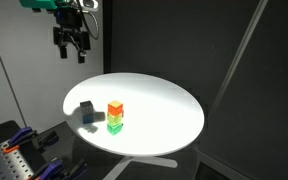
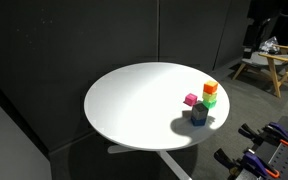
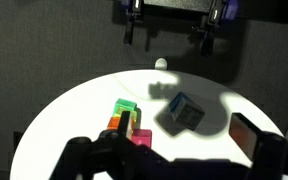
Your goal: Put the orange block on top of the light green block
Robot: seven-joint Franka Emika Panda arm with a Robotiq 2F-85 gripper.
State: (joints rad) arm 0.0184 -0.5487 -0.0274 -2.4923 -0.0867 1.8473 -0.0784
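The orange block (image 1: pixel 115 108) sits atop the green block (image 1: pixel 115 125) near the table (image 1: pixel 164 110) edge, and the gripper (image 1: pixel 72 52) hangs open and empty, so the task looks done.

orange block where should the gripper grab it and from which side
Take the orange block by two opposite side faces, coming straight down from above. It sits on top of the light green block, so its sides stand clear, while the pink piece and dark cube crowd the stack lower down. The gripper is open, well above.
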